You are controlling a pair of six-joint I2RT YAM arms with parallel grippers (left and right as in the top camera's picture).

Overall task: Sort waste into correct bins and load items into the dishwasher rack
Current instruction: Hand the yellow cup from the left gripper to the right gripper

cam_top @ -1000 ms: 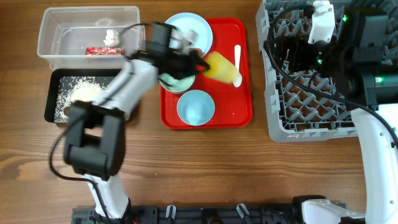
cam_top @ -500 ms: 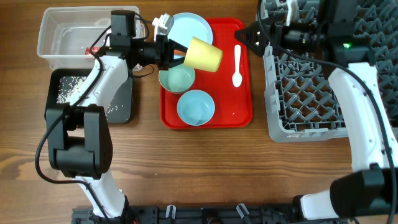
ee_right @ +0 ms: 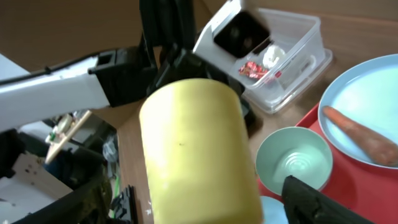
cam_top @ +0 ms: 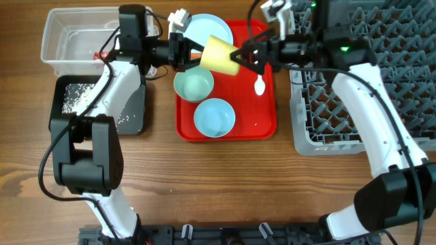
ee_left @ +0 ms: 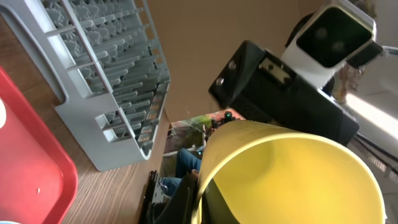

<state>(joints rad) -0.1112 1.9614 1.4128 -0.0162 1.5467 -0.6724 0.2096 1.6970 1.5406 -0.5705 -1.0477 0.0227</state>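
Note:
My left gripper (cam_top: 194,53) is shut on the rim of the small yellow cup (cam_top: 219,54) and holds it on its side above the red serving tray (cam_top: 266,119). In the left wrist view the cup (ee_left: 292,180) fills the lower right. My right gripper (cam_top: 246,56) is open, its fingers straddling the cup (ee_right: 193,143) and starting to close. On the tray lie a pale blue plate (cam_top: 204,27) with a carrot (ee_right: 360,130), a pale green bowl, a pale blue bowl (cam_top: 193,86) (cam_top: 214,117) and a white spoon (cam_top: 259,76). The grey dishwasher rack (cam_top: 361,88) stands at the right.
A clear tub (cam_top: 61,64) at the back left holds a red-and-white wrapper (ee_right: 252,70) and crumpled tissue (ee_right: 272,55). A black tray (cam_top: 133,109) in front of it holds rice grains (cam_top: 71,99). Both grippers meet above the red tray.
My right arm has swung left from over the rack to the cup, and its open fingers now straddle it. My left gripper keeps holding the cup, almost still.

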